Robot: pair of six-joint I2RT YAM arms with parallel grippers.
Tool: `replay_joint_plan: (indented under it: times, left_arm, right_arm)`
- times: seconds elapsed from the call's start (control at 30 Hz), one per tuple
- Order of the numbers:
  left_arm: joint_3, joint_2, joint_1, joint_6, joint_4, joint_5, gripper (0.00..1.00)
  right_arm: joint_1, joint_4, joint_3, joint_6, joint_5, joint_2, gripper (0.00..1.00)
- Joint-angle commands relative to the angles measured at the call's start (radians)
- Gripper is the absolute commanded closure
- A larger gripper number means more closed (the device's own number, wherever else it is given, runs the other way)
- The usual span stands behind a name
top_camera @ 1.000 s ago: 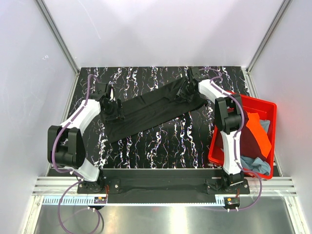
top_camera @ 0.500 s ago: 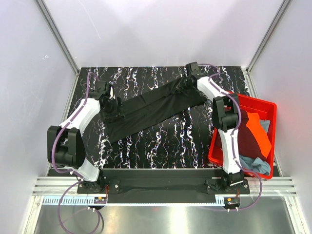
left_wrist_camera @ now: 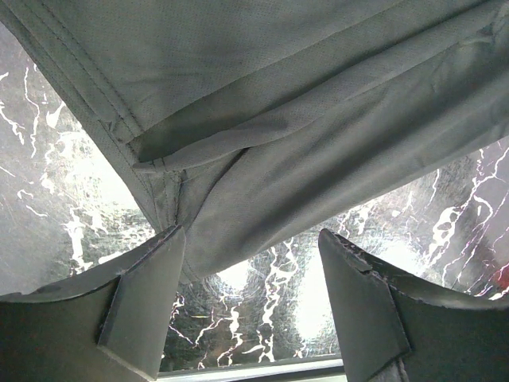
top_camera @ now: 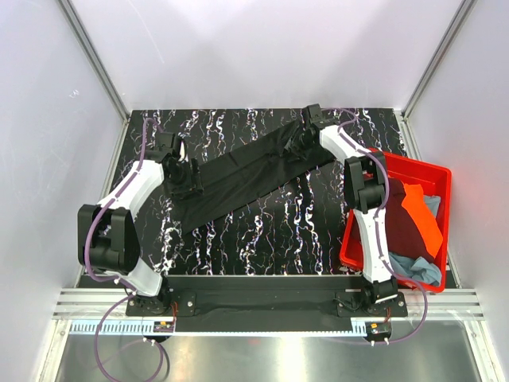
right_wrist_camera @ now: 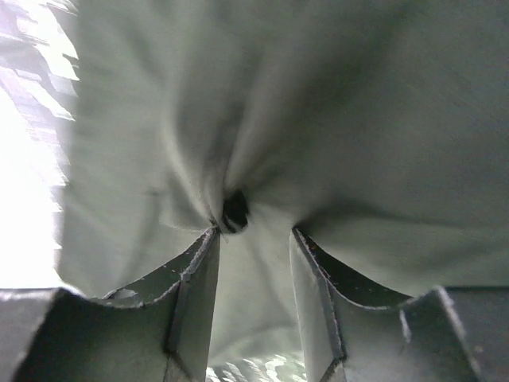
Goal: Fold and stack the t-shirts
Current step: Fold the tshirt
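Black marbled tabletop (top_camera: 262,231) runs from the arm bases to the white back wall. Nearest, on the right, the red bin (top_camera: 417,163) holds the maroon shirt (top_camera: 404,231), the orange shirt (top_camera: 423,216) and the grey-blue shirt (top_camera: 419,268), all untouched. Further in, the black t-shirt (top_camera: 238,179) lies on the table as a long diagonal band. At its near-left end the left gripper (left_wrist_camera: 250,232) has stayed where it was a second ago. Its jaws stand wide apart and clamp nothing; a hemmed corner of cloth only brushes one fingertip (left_wrist_camera: 176,232). At the far end, the right gripper (right_wrist_camera: 254,231) has moved away towards the back of the table. That end of the shirt has gone with it, but the band is about as long and as wide as before. Its jaws look pinched on a gathered pucker of black cloth, with creases running into the tips. By my reading the shirt is being drawn out flat, and folding is already under way.
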Motion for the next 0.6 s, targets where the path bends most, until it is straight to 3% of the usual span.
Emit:
replay_joint_plan:
  times: [0.0, 0.1, 0.27, 0.4, 0.53, 0.57]
  left_arm:
    - [0.007, 0.016, 0.003, 0.008, 0.033, 0.013, 0.27]
    - [0.032, 0.060, -0.025, 0.020, 0.033, -0.034, 0.27]
    - [0.089, 0.183, -0.115, 0.011, -0.017, -0.217, 0.27]
    - [0.050, 0.185, -0.142, -0.006, 0.018, -0.214, 0.30]
    - [0.027, 0.180, -0.143, -0.006, 0.023, -0.220, 0.32]
    - [0.013, 0.178, -0.143, -0.006, 0.023, -0.221, 0.32]
  right_arm:
    - [-0.014, -0.087, -0.007, -0.099, 0.077, -0.125, 0.52]
    - [-0.027, -0.155, -0.005, -0.211, 0.206, -0.146, 0.52]
    - [-0.047, -0.149, -0.051, -0.278, 0.283, -0.176, 0.52]
    - [-0.061, -0.129, -0.068, -0.285, 0.303, -0.185, 0.52]
    - [-0.087, -0.135, -0.042, -0.272, 0.334, -0.157, 0.67]
    - [-0.093, -0.135, -0.028, -0.274, 0.334, -0.151, 0.76]
